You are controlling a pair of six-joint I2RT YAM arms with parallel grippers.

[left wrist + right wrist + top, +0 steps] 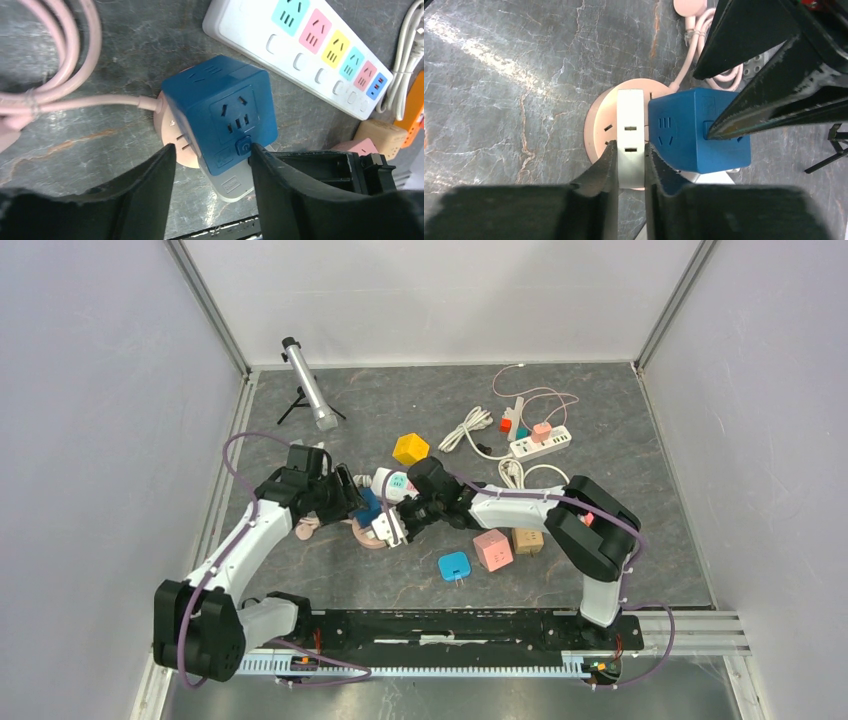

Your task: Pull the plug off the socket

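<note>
A round pink socket point(599, 131) lies on the grey table, its pink cord point(75, 102) running off to the left. A flat white plug point(630, 125) and a blue cube adapter point(689, 135) stand side by side on it. My right gripper point(630, 150) is shut on the white plug, one finger on each flat side. My left gripper point(211, 150) is open and straddles the lower corner of the blue cube point(225, 115). Its right finger point(270, 170) touches the cube's button side and its left finger point(155, 175) hangs over the socket's rim. Both grippers meet left of the table's middle point(375, 515).
A white power strip point(310, 45) with coloured outlets lies just beyond the socket. Yellow point(410, 448), pink point(492, 549), tan point(527, 540) and small blue point(454, 566) cubes lie around. A second strip with cables point(540, 443) is at the back right, a silver tube on a tripod point(307, 385) at the back left.
</note>
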